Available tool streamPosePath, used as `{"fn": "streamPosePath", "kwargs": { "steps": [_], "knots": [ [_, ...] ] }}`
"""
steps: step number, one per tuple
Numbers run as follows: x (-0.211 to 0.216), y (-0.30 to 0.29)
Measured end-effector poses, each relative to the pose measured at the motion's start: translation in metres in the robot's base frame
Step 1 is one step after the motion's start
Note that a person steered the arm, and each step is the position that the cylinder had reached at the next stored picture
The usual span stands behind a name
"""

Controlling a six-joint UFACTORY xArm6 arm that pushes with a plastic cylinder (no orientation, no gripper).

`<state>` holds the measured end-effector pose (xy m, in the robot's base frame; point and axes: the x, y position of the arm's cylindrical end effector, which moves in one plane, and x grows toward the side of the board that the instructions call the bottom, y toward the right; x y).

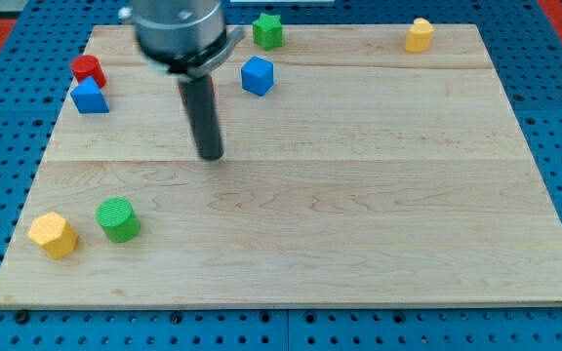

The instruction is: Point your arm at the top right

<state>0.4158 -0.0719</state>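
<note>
One camera view, high and angled down from the board's point(359, 195) near edge; whole board in frame

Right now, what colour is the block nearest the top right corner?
Yellow block, camera view.

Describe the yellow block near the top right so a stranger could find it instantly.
Start at the wooden board and go to its top right corner. The yellow block sits alone there at the top edge. The other yellow block lies at the bottom left beside a green cylinder.
</note>
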Motion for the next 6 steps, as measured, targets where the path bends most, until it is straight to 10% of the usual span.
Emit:
{"fn": "streamPosePath", "kwargs": {
  "steps": [4, 6],
  "knots": [
    [-0.159, 0.323],
    [-0.220, 0.290]
  ]
}}
